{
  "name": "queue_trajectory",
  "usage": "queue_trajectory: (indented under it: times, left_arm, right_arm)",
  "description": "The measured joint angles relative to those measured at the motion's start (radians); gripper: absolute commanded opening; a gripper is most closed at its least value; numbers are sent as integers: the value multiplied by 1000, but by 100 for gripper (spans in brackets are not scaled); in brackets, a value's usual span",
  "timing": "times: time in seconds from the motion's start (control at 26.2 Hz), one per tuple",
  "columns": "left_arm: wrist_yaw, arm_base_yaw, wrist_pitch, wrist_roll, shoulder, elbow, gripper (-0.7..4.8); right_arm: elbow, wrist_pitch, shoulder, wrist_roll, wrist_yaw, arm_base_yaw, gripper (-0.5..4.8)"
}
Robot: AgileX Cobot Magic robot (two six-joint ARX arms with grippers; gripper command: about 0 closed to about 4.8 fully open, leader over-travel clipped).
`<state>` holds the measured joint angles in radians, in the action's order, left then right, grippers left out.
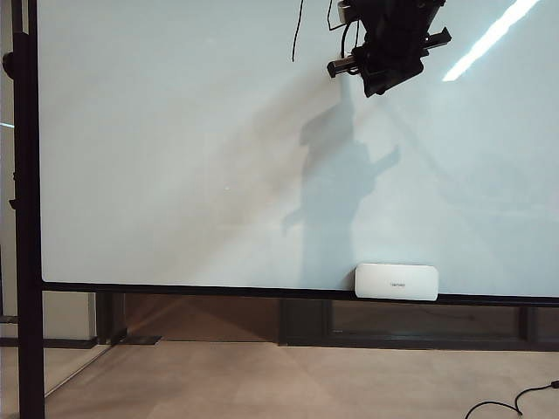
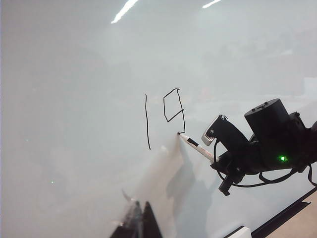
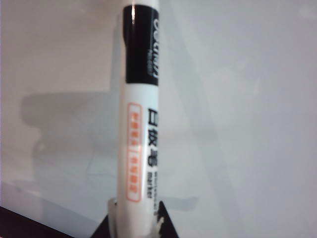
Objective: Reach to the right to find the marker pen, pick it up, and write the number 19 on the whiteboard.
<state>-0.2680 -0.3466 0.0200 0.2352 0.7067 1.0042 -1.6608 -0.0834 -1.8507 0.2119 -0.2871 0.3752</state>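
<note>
While the right gripper (image 2: 218, 159) clamps the marker pen (image 2: 197, 147), its tip touches the whiteboard (image 2: 74, 99) at 5 o'clock of the number 19 (image 2: 166, 116); the left gripper (image 2: 138, 220) state is unclear.

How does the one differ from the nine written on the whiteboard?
The 1 is a single long, nearly straight stroke; the 9 is a boxy loop with a tail. The 1 stands clear of the marker pen; the 9's tail ends at the pen's tip. Both are thin black lines on the whiteboard.
</note>
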Motion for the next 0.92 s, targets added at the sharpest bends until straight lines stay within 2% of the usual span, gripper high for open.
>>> queue_trajectory:
  times: [0.27,0.57,0.73,0.92]
  left_arm:
    - [2,0,0,0,0,0,-5]
    - [42,0,5,0,-8,0,-5]
    - [144,0,38,40,-60,0,-5]
    - [390,0,130,66,-167,0,-5]
  right_arm:
    - [0,18,-14,18,80,-7,-2]
    - [0,40,-13,25,109,-8,-2]
    - [2,25,85,24,131,-8,-2]
    - [1,-33,339,24,101,-7,-1]
